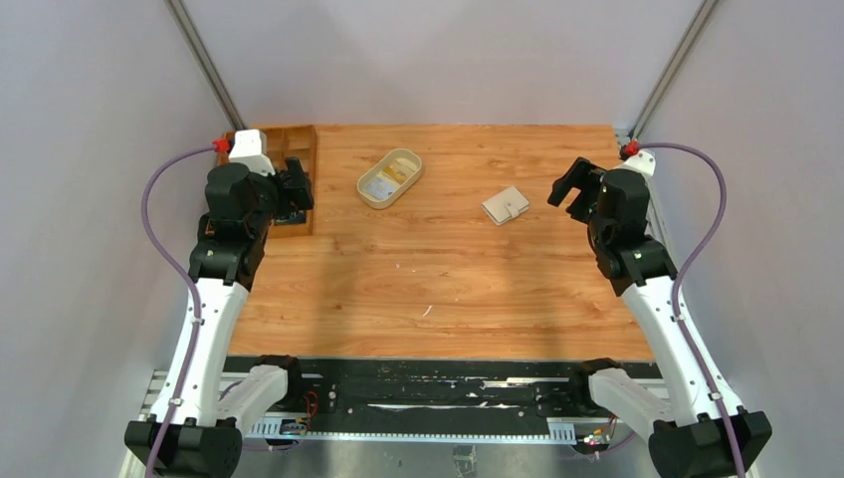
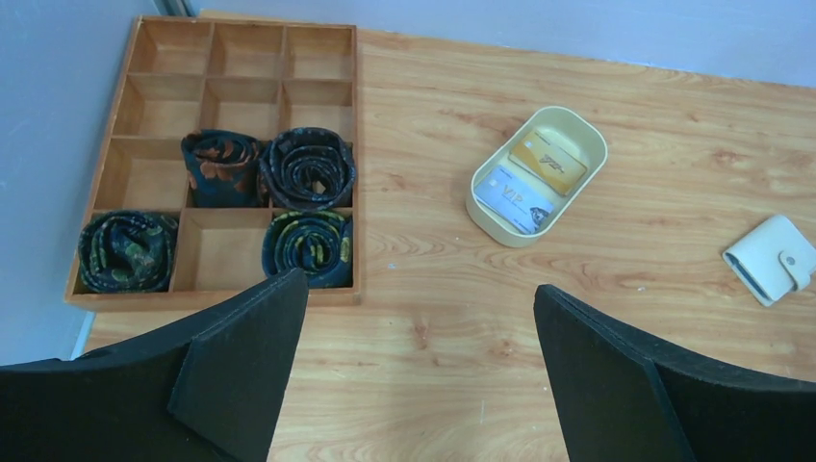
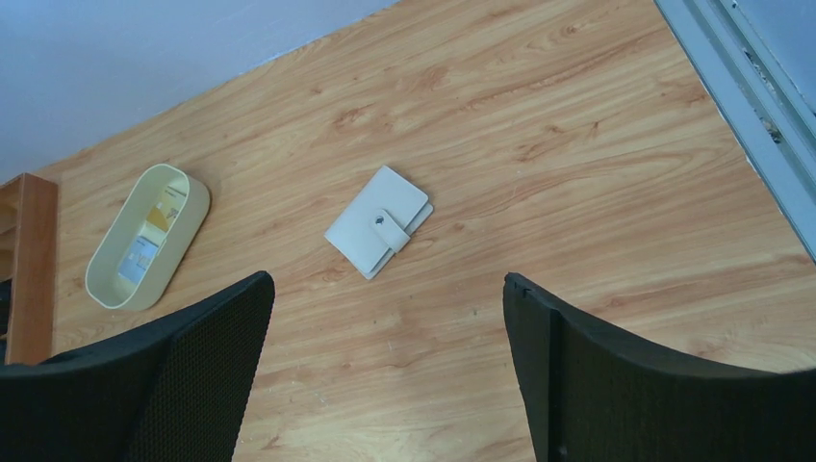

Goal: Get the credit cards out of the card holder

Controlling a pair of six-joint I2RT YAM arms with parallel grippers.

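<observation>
The card holder is a cream folded wallet, snapped shut, lying on the table right of centre; it also shows in the right wrist view and the left wrist view. Two cards, one yellow-orange and one whitish, lie in the oval cream tray. My right gripper is open and empty, raised right of the wallet; in its own view the wallet lies ahead of the fingers. My left gripper is open and empty at far left, also in its own view.
A wooden divided box with several rolled dark ties stands at the back left. The oval tray also shows in the right wrist view. A metal frame rail runs along the table's right edge.
</observation>
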